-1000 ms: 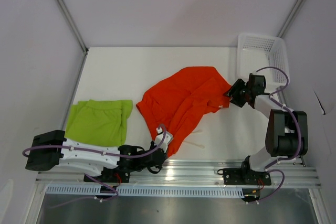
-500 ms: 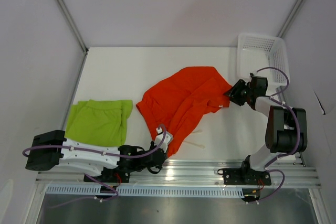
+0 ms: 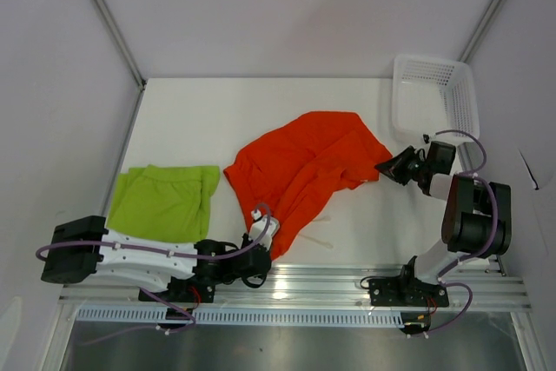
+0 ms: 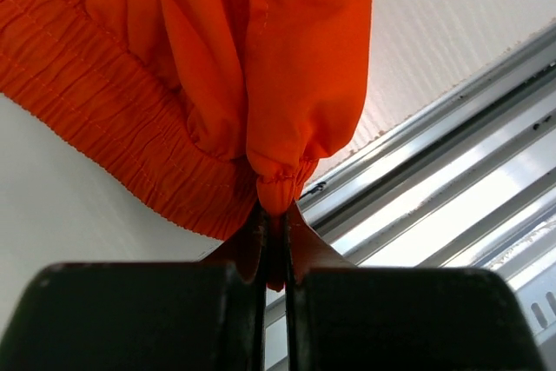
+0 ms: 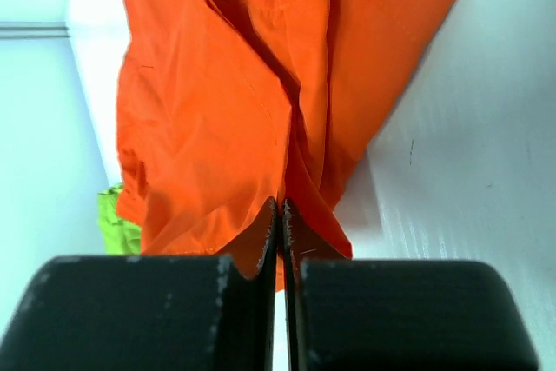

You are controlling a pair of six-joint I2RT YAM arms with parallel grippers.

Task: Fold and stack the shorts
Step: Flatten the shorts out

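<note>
Two pairs of shorts on the white table (image 3: 217, 119). Near the middle, the orange shorts (image 3: 304, 162), rumpled and spread on a slant from near-left to far-right, with a white drawstring (image 3: 323, 239) loose on the table just beside the near edge. At the table's left side, the lime green shorts (image 3: 161, 202), flat and apart from the orange pair. Low at the near end of the orange pair, the left claw (image 3: 263, 230), clenched on a bunched fold of fabric just beside the gathered waistband, the metal rail (image 4: 452, 128) close behind it in the left wrist view. At the pair's right corner, the right claw (image 3: 388, 167), pressed tight on a thin edge of orange cloth. In the far-right corner, a white mesh basket (image 3: 460, 93), beyond the right claw.
</note>
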